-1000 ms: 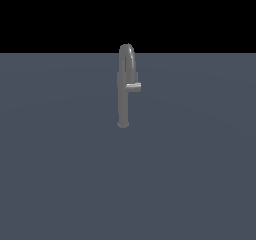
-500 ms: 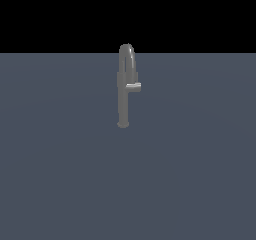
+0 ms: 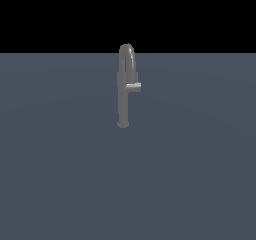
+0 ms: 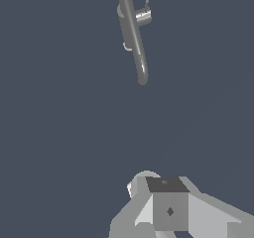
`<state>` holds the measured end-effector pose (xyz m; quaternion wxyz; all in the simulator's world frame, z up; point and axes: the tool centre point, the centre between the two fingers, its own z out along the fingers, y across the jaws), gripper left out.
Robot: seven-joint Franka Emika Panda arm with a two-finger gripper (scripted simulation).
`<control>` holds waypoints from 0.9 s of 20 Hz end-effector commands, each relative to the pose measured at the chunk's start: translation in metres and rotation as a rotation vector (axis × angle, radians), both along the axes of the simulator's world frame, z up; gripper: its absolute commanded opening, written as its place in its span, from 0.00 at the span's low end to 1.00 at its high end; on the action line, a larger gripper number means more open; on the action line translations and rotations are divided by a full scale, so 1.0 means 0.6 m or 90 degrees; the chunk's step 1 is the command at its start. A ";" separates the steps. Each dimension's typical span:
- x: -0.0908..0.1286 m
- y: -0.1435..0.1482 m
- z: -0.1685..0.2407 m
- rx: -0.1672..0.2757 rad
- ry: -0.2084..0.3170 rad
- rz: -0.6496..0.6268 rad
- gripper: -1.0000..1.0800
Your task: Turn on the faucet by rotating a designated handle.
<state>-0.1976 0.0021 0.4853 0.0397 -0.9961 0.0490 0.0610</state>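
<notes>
handle point(image 3: 133, 87) juts from faucet point(image 3: 123, 101); end effector point(image 4: 166, 207) well apart, finger state indiscernible; approach stub squarely.

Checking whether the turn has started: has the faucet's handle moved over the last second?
No. In the exterior view the handle sticks out toward the exterior view's right from the faucet stem, at the same height and angle as before.

The grey faucet point(image 4: 133, 33) is seen from above, its short handle point(image 4: 143, 17) projecting sideways from the stem, well apart from the gripper point(image 4: 166, 207).
</notes>
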 end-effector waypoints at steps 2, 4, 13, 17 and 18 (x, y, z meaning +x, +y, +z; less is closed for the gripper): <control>0.031 0.003 -0.005 0.026 0.032 -0.028 0.00; 0.050 0.005 -0.009 0.042 0.050 -0.044 0.00; 0.133 0.007 -0.031 0.115 0.135 -0.119 0.00; 0.169 0.005 -0.045 0.148 0.174 -0.153 0.00; 0.179 0.005 -0.049 0.157 0.184 -0.161 0.00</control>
